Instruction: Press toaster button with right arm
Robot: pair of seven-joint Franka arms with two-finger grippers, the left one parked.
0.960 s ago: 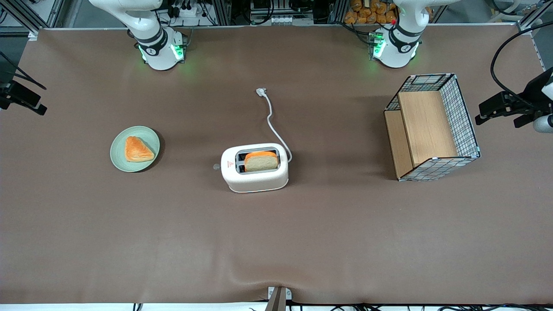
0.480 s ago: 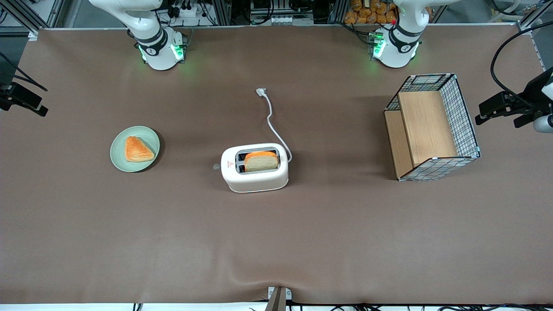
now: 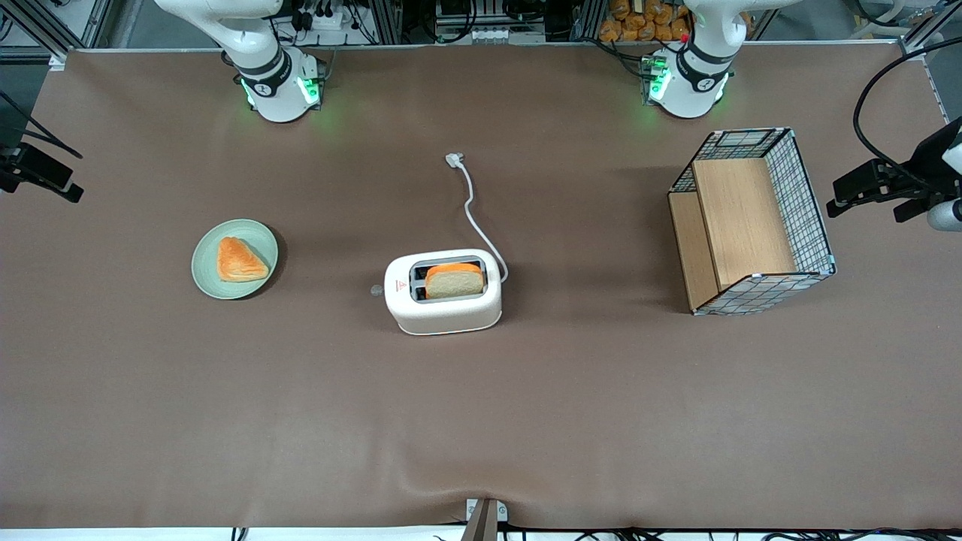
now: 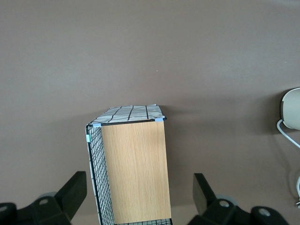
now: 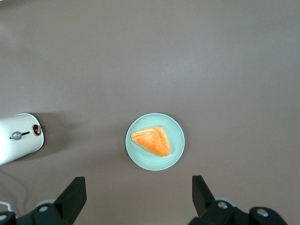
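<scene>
The white toaster (image 3: 443, 291) stands mid-table with a bread slice (image 3: 455, 280) in one slot. Its small grey toaster button (image 3: 376, 289) sticks out of the short end wall that faces the working arm's end of the table. The right wrist view shows that end wall of the toaster (image 5: 18, 138) and the button (image 5: 17, 135). My right arm (image 3: 255, 45) reaches off toward the table's end, where my gripper (image 3: 41, 179) hangs high above the table, well away from the toaster. In the wrist view the gripper (image 5: 138, 197) is open and holds nothing, its fingers (image 5: 75, 194) wide apart.
A pale green plate (image 3: 210, 269) with an orange pastry (image 3: 239, 260) lies between the gripper and the toaster, below the gripper (image 5: 176, 126). The toaster's white cord (image 3: 472, 207) trails toward the arm bases. A wire-and-wood basket (image 3: 751, 222) stands toward the parked arm's end.
The gripper has stayed at the table's end. Toaster, plate and basket have not moved.
</scene>
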